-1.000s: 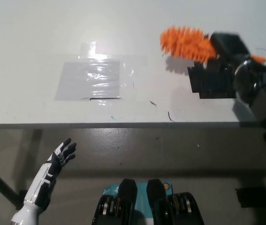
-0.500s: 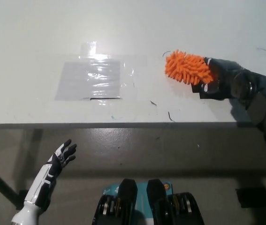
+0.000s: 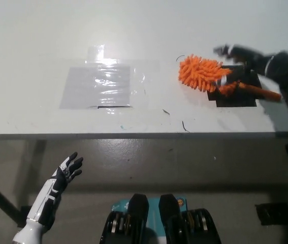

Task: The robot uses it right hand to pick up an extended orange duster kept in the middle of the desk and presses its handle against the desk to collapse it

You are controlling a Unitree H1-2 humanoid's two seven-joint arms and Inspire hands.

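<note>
Orange duster, black patch, white desk

No readable text, no labels, brands, numbers or signs anywhere in the head view, bench surface carries only small dark scuffs, nothing legible

- A plain test bench, likely a robotics lab.
- Bare white desk, scuffed with pen marks.
- Clear plastic sheet taped down (glossy under overhead light).
- Black square marker beside it.
- Grey concrete floor below.
</note>
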